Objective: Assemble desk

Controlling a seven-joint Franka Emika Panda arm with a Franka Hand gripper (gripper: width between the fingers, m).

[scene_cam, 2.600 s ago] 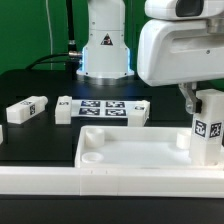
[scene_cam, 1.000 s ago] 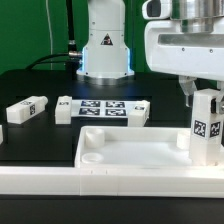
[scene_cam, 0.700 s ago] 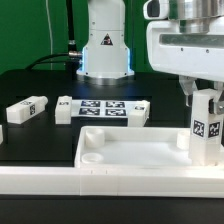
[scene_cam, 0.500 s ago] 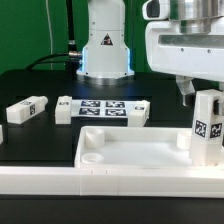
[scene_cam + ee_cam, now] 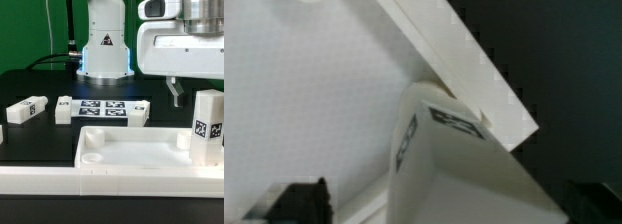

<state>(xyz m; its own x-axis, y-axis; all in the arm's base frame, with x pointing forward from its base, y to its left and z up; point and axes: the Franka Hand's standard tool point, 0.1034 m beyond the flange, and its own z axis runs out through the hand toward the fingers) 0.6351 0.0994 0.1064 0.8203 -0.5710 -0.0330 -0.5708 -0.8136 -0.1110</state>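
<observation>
The white tray-like tabletop lies at the front, rim up. One white leg with a black-white tag stands upright in its corner at the exterior view's right. My gripper hangs open just above that leg; one dark finger shows beside the leg top, apart from it. In the wrist view the same leg stands between my dark fingertips, untouched, against the tabletop rim. A second leg lies loose at the exterior view's left.
The marker board lies behind the tabletop, in front of the arm's base. A long white rail runs along the front. Another white piece shows at the left edge.
My jaws have opened and let go of the upright leg. The hand has stayed at the same height. The leg stays standing in the tabletop's corner.
</observation>
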